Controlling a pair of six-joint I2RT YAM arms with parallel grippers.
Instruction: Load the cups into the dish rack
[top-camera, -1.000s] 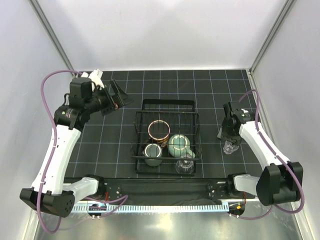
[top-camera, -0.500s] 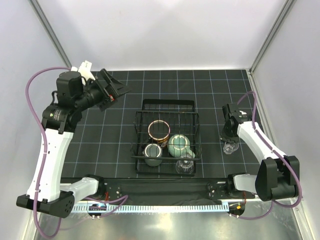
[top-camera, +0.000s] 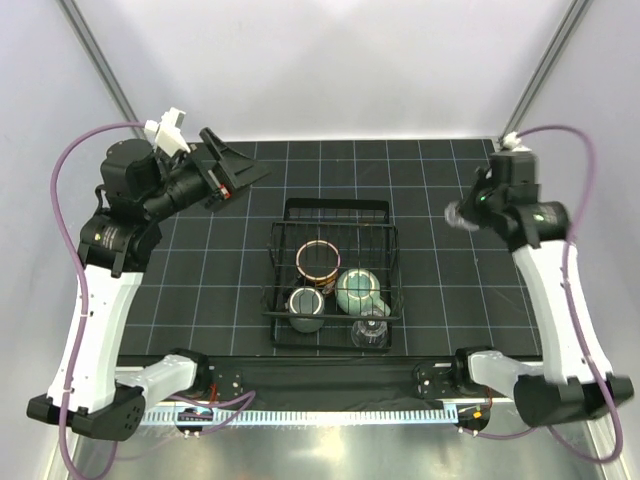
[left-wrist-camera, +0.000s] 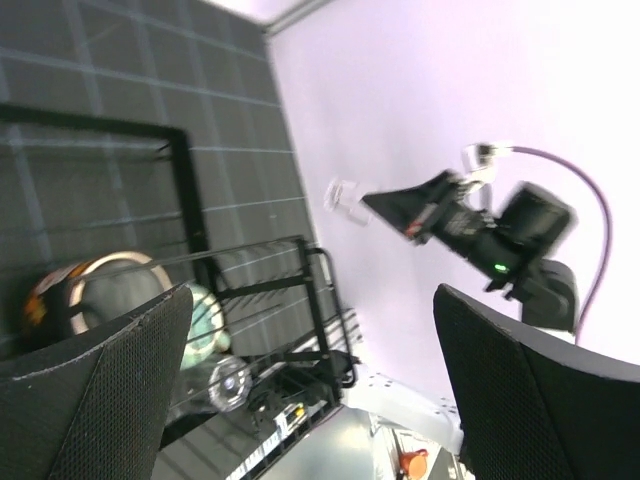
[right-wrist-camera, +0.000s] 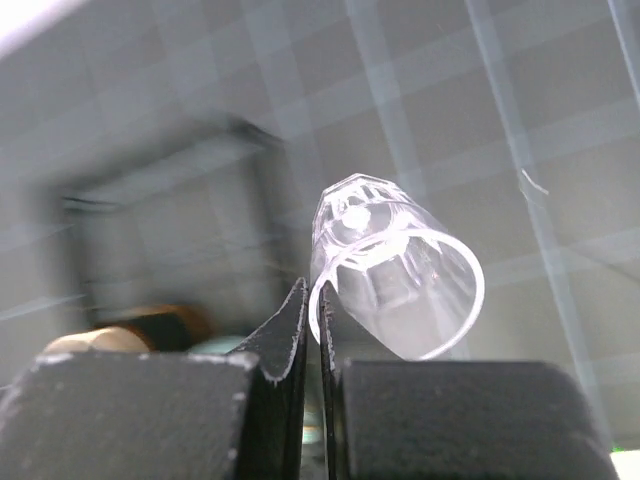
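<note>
the black gridded table (top-camera: 430, 190) bears the black wire dish rack (top-camera: 336, 204) near its middle.

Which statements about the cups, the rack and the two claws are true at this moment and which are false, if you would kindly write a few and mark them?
1. The right claw is shut on the rim of a clear glass, held in the air. True.
2. The left claw grips a mug. False: it is open and empty, raised away from the rack.
3. The rack holds four vessels: printed cup, green mug, dark mug and second glass. True.
4. The green mug stands on the table outside the rack. False: it sits inside the rack.
</note>
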